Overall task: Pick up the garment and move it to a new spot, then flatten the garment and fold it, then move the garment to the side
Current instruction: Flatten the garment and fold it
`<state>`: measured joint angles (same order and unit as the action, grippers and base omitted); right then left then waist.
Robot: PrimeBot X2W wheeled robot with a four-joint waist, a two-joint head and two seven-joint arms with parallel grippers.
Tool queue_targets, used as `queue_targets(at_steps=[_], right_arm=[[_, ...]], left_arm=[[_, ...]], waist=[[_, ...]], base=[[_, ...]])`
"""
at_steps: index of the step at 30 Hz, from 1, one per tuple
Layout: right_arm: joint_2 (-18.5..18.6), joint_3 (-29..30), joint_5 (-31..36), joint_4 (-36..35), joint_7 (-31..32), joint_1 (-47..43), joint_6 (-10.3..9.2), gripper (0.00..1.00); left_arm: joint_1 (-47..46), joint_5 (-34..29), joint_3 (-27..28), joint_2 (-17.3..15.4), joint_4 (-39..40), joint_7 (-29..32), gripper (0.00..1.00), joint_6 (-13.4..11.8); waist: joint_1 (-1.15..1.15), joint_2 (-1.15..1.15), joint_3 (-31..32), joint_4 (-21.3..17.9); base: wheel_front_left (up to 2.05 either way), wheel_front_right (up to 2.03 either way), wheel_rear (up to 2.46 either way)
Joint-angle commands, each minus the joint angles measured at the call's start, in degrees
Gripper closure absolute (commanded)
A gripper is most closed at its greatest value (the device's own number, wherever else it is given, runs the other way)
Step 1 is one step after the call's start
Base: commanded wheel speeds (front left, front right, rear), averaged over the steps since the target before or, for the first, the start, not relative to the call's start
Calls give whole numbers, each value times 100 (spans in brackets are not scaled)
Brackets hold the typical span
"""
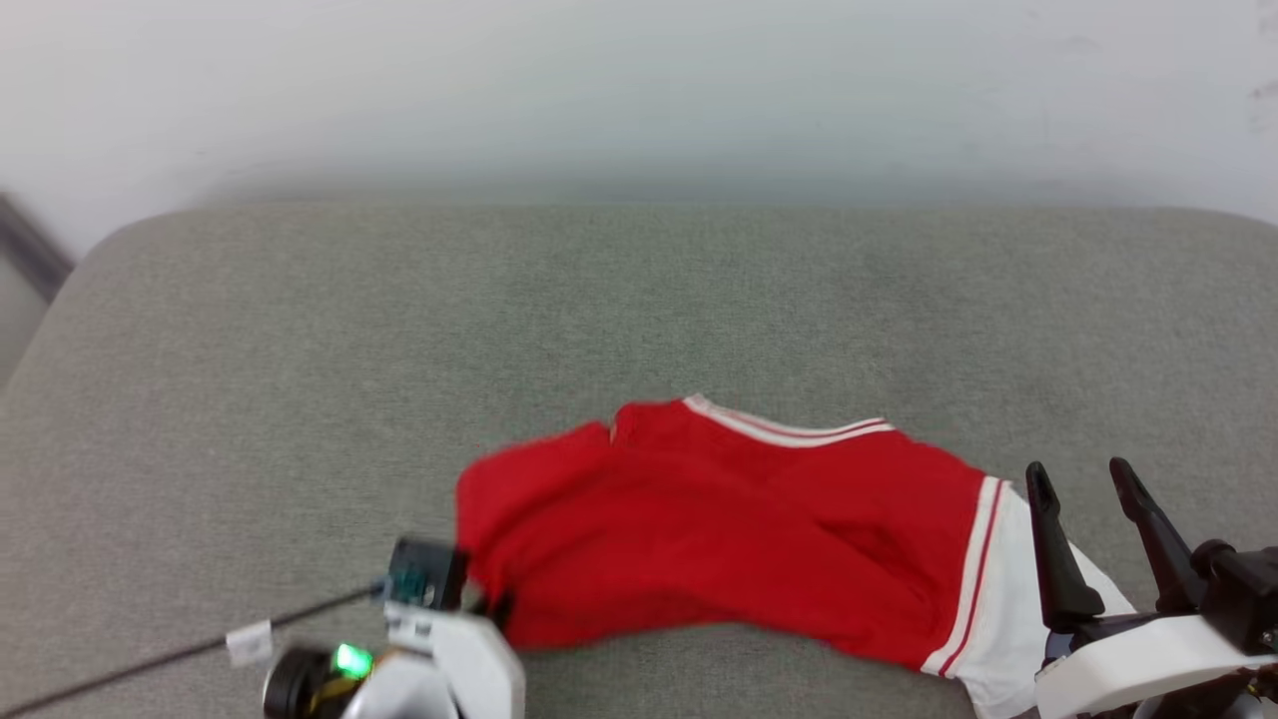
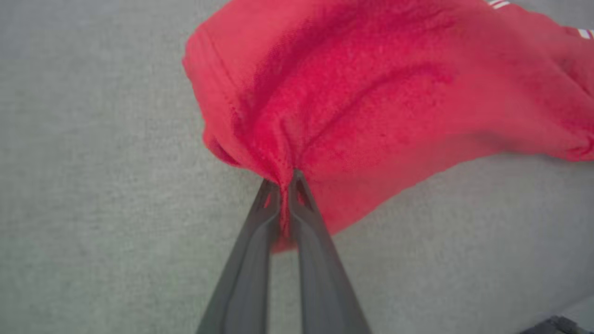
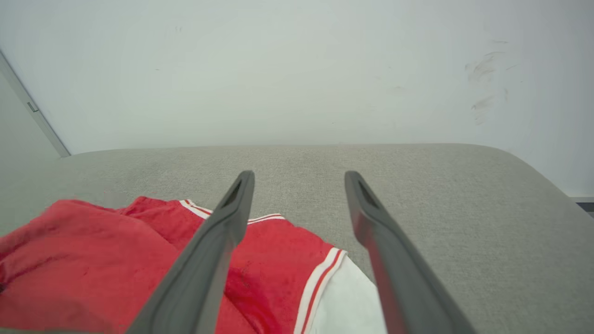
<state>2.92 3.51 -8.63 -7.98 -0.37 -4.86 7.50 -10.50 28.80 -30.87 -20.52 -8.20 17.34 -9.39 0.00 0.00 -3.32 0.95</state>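
Red garment [image 1: 719,539], white sleeve, striped trim, crumpled on grey cushion [image 1: 300,350]

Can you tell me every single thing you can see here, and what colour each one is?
padded surface: one, grey, spread across the middle.
garment: one, red with a white sleeve and striped trim, crumpled on the near part of the padded surface.
wall: one, white, behind the padded surface.
cable: one, black with a white tag, lower left.
left end effector: one, dark, shut on the garment's left end.
right end effector: one, dark, open, over the white sleeve.
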Motion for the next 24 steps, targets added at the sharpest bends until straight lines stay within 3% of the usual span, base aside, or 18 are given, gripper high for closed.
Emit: queue_targets(at_steps=[1, 5, 6, 7, 8, 14, 20, 24], right_arm=[[-6, -12, -51, -31, 21, -83, -2, 0], [-5, -49, -21, -48, 52, -102, -2, 0], [-6, -62, -7, -53, 64, -102, -2, 0], [-6, -71, 4, -66, 75, -111, -2, 0], [-6, -81, 19, -83, 71, -112, -2, 0], [-6, -72, 61, -166, 153, -198, -2, 0], [-6, -32, 75, -275, 215, -210, -2, 0], [-6, -35, 97, -384, 232, -128, -2, 0]], left_arm=[[434, 149, -1, -41, 62, 130, 100, -111], [956, 408, -24, 20, 2, 270, 100, -185], [1091, 504, -29, 50, -56, 332, 87, -200], [1191, 601, -20, 92, -94, 360, 57, -214], [1245, 647, -6, 134, -126, 333, 0, -231], [1246, 629, 171, 228, 31, -177, 0, -321], [881, 357, 386, 67, 586, -647, 0, -394], [406, 214, 460, -74, 812, -652, 0, -308]], waist=[[0, 0, 80, 87], [0, 0, 132, 128], [0, 0, 158, 139], [0, 0, 176, 144], [0, 0, 195, 151], [0, 0, 328, 159], [0, 0, 352, 145], [0, 0, 228, 108]], base=[[0, 0, 0], [0, 0, 0], [0, 0, 0], [0, 0, 0], [0, 0, 0], [0, 0, 0], [0, 0, 0], [0, 0, 0]])
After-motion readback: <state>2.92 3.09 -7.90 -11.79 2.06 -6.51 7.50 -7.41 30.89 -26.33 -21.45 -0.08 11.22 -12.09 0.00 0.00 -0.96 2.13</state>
